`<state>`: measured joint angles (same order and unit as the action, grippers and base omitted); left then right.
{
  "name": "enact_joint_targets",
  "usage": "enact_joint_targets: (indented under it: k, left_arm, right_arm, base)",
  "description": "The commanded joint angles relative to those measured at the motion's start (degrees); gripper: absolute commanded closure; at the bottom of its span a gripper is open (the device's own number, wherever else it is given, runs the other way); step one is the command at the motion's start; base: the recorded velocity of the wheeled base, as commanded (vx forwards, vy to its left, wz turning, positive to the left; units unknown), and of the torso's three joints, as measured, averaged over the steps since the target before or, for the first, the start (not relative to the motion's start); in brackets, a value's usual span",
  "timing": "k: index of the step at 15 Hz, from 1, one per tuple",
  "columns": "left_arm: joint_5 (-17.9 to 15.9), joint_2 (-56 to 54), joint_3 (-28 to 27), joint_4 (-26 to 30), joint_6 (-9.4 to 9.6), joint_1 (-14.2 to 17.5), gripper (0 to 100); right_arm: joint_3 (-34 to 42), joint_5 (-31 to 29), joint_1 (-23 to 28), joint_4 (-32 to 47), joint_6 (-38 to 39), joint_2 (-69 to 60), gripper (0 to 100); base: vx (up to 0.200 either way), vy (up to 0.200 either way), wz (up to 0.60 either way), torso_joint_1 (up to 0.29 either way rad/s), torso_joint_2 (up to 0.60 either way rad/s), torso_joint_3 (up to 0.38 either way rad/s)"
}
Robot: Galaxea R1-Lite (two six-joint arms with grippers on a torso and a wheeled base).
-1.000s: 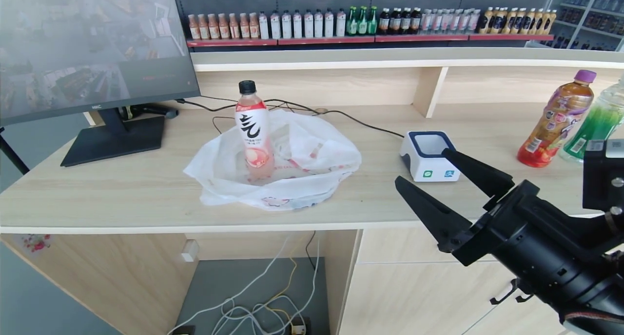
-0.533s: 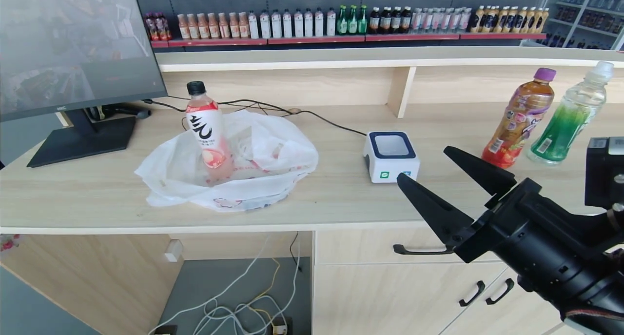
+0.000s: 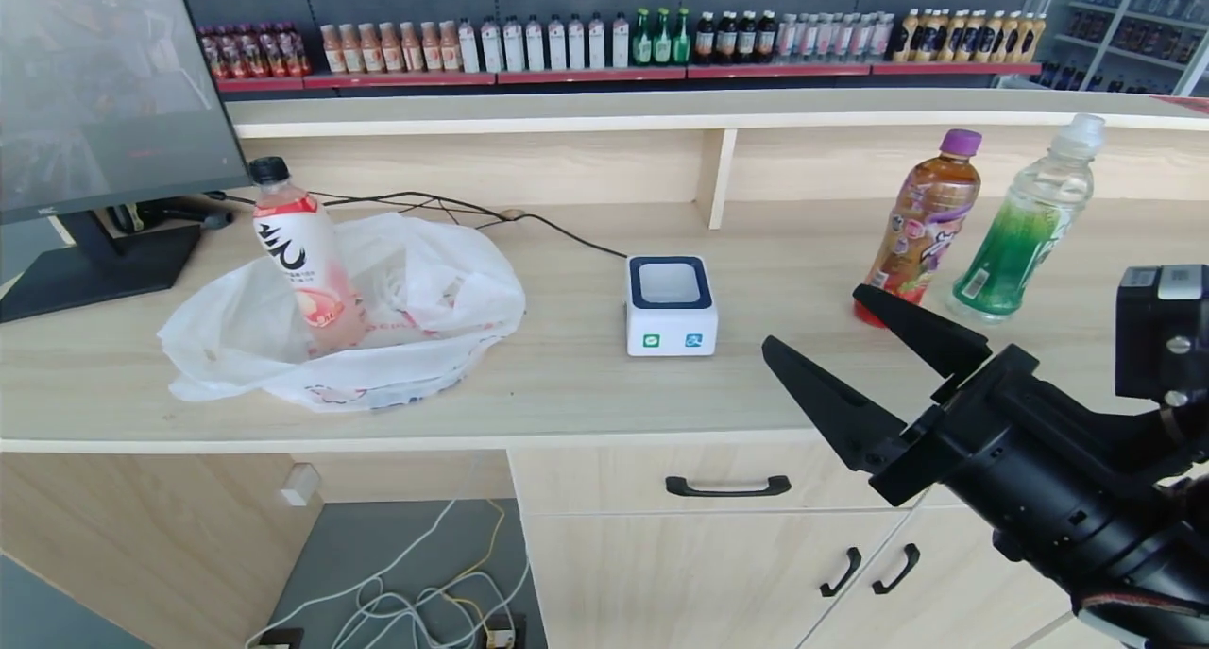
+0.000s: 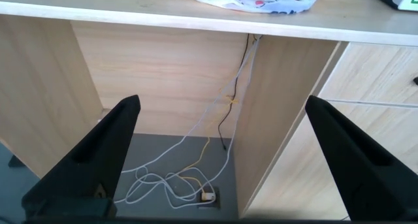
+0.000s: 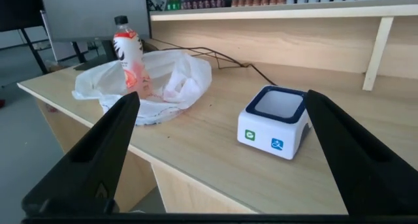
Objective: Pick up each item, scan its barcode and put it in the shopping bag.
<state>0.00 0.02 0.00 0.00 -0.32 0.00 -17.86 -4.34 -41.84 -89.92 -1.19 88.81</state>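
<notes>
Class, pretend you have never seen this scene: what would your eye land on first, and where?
The black right gripper looms at the lower right of the head view, jaws wide open. On the counter, a pink bottle stands in the white shopping bag at the left. A brown bottle and a green bottle stand at the right, the scanner to their left.

The right gripper [image 3: 812,318] is matte black. Beyond it the scanner [image 3: 671,320] is white with a navy rim and green and blue squares. Far to its left, the shopping bag [image 3: 425,290] is white with red print, and the pink bottle [image 3: 307,262] has a black cap and a white label with black strokes. By its right finger the amber bottle [image 3: 924,214] has a purple cap, and the clear bottle [image 3: 1020,233] has a green label. The table [image 3: 567,394] is pale woodgrain.
</notes>
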Motion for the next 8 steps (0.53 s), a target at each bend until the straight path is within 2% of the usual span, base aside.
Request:
enact_joint_targets:
  k: [1, 4, 8]
  left_arm:
    - [0.0, -0.02, 0.0, 0.0, -0.03, 0.0, 0]
    - [0.0, -0.02, 0.0, 0.0, -0.03, 0.0, 0]
    - [0.0, -0.02, 0.0, 0.0, -0.12, 0.0, 0]
  right_arm:
    - [-0.07, 0.03, 1.06, -0.08, -0.04, 0.22, 0]
    - [-0.07, 0.03, 2.99, -0.08, -0.04, 0.49, 0]
    - [0.28, -0.05, 8.26, -0.08, -0.04, 2.25, 0]
  base:
    - [0.0, -0.2, 0.0, -0.002, 0.0, 0.007]
    - [0.0, 0.0, 0.0, 0.0, 0.0, 0.0]
    - [0.0, 0.0, 0.0, 0.0, 0.0, 0.0]
